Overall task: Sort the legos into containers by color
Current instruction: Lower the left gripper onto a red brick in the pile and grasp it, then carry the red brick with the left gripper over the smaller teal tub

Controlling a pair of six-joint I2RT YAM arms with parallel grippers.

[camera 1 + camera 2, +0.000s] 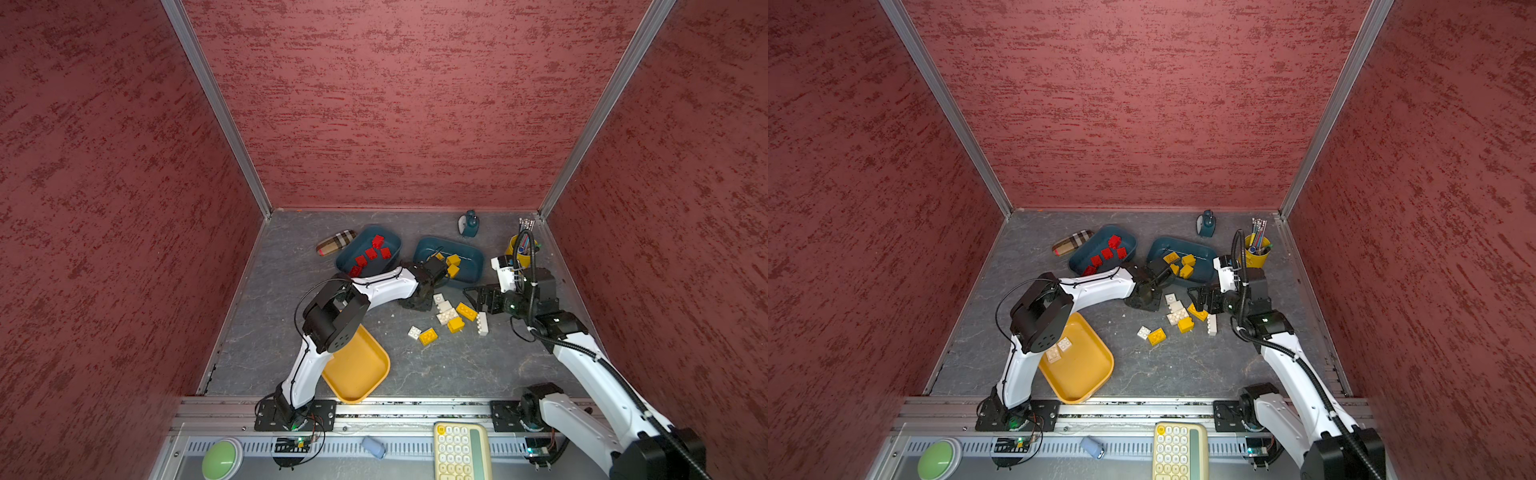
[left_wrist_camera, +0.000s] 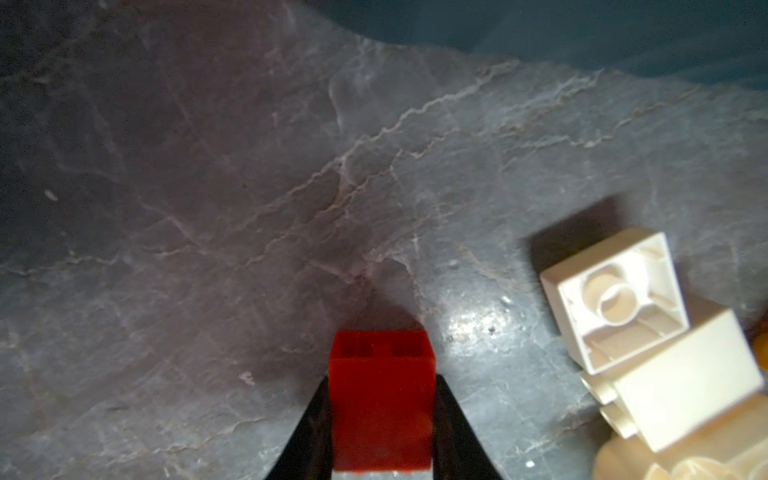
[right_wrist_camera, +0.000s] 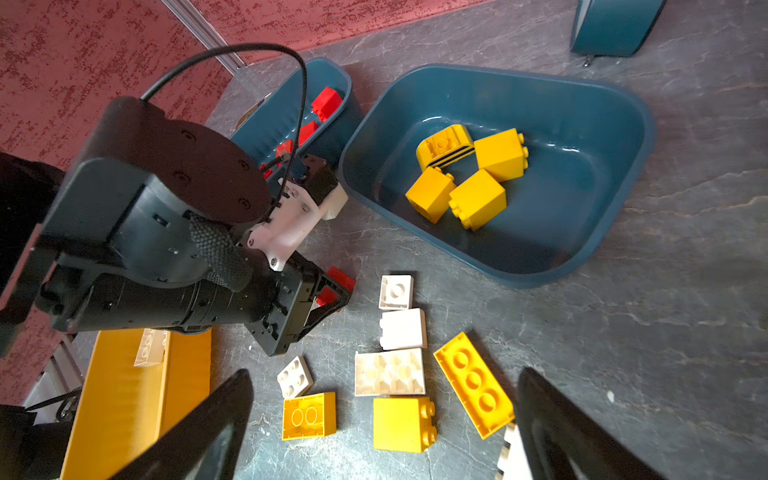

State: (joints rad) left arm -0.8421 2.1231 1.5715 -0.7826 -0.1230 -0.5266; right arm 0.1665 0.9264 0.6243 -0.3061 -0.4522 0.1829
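Check the left gripper (image 3: 332, 293) first. Its jaws are drawn in narrow on a red brick (image 2: 381, 399), with one black finger pressed against each side. The brick sits low over the grey table (image 1: 457, 365), just in front of the teal tray with red bricks (image 1: 392, 243) and the teal tray with yellow bricks (image 3: 582, 187). It is near the nearest white brick (image 2: 615, 299) but does not touch it. You cannot tell whether the held brick rests on the table or clears it.

The right gripper (image 3: 384, 374) stands wide and holds nothing. It hangs above the loose bricks (image 1: 446, 316), a cluster of white and yellow pieces lying on the table in front of the teal trays.

Note the tray contents:
- The teal tray with red bricks stands at the back, on the left in both top views, and holds several red pieces.
- The teal tray with yellow bricks stands just beside it and holds four yellow pieces.
- The yellow tray (image 1: 1088, 374) lies near the front edge, partly under the left arm and well apart from the teal trays. In a top view, two white bricks (image 1: 1059, 350) lie in it.
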